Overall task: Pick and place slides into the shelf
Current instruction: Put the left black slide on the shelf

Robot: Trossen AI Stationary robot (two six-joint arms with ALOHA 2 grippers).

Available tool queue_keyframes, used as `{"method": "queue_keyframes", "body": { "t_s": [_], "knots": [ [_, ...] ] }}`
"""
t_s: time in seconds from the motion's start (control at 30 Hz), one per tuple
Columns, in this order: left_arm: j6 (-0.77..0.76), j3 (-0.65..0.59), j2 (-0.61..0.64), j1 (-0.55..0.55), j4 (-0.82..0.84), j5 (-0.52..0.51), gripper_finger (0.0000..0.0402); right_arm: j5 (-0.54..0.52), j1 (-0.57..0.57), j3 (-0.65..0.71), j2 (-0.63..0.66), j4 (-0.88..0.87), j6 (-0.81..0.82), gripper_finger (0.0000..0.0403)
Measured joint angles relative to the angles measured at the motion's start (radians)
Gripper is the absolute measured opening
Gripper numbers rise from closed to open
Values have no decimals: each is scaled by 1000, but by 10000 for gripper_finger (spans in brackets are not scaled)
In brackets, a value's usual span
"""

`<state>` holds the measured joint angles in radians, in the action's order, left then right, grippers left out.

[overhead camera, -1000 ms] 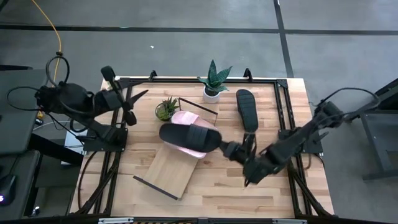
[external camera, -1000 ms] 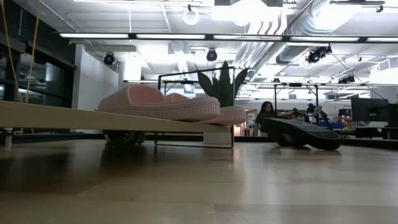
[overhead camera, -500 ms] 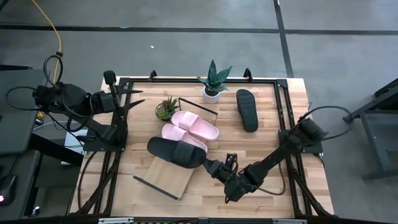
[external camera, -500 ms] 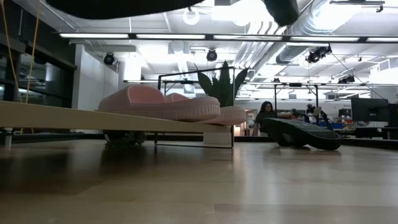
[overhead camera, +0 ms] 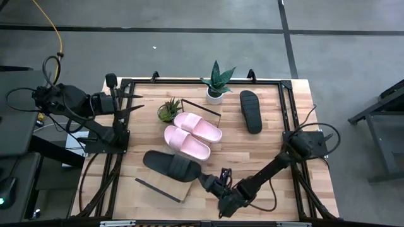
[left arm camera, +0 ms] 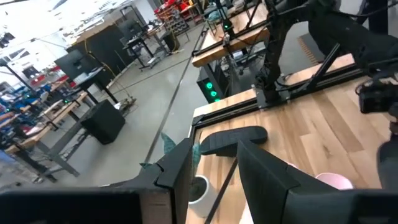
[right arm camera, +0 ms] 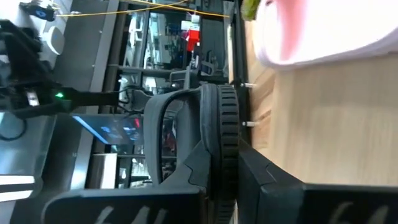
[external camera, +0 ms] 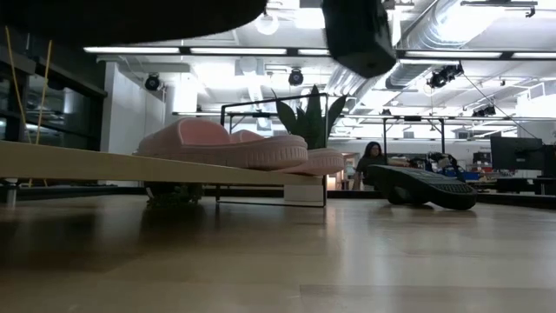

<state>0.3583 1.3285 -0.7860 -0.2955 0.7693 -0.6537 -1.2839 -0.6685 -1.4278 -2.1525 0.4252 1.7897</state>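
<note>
Two pale pink slides (overhead camera: 191, 134) lie side by side on the light-wood shelf (overhead camera: 167, 185), which shows in the low view as a board (external camera: 87, 162) raised off the table. One black slide (overhead camera: 250, 111) lies flat on the table toward the far right. My right gripper (overhead camera: 209, 182) is shut on the other black slide (overhead camera: 173, 166), above the shelf's near end. That slide is the dark shape (external camera: 130, 10) across the top of the low view. My left gripper (overhead camera: 136, 101) waits open at the far left edge. My right gripper pinches the black slide between its two fingers at the end (overhead camera: 201, 178) nearest the arm, one finger on each face of the sole (right arm camera: 219, 155). The fingers come roughly level from the near right. The slide is lifted clear, about level, strap (right arm camera: 158, 124) upward.
A small succulent (overhead camera: 168, 110) and a snake plant in a white pot (overhead camera: 216, 85) stand at the shelf's far end. Dark frame rails (overhead camera: 285, 107) run along the table's sides. Bare tabletop (overhead camera: 252, 151) lies right of the shelf.
My right gripper has carried the black slide from above the pink slides toward the table's near left, and now holds it over the shelf's near end. In the low view the slide and gripper have come into the picture from above. The pink slides have stayed put.
</note>
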Motion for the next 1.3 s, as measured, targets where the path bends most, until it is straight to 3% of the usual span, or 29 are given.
{"method": "queue_keyframes", "body": {
  "t_s": [0.5, 0.77, 1.3],
  "knots": [
    [-74, 0, 10, 0, 59, 34, 115, -23, -20, -362, -233, -427, 334, 10],
    [-160, 0, 10, 0, 80, 109, 115, 8, -41, -479, -251, -652, 455, 9],
    [-244, 0, 13, 0, 121, 159, 115, 210, -11, -505, -251, -817, 525, 8]
  ]
}}
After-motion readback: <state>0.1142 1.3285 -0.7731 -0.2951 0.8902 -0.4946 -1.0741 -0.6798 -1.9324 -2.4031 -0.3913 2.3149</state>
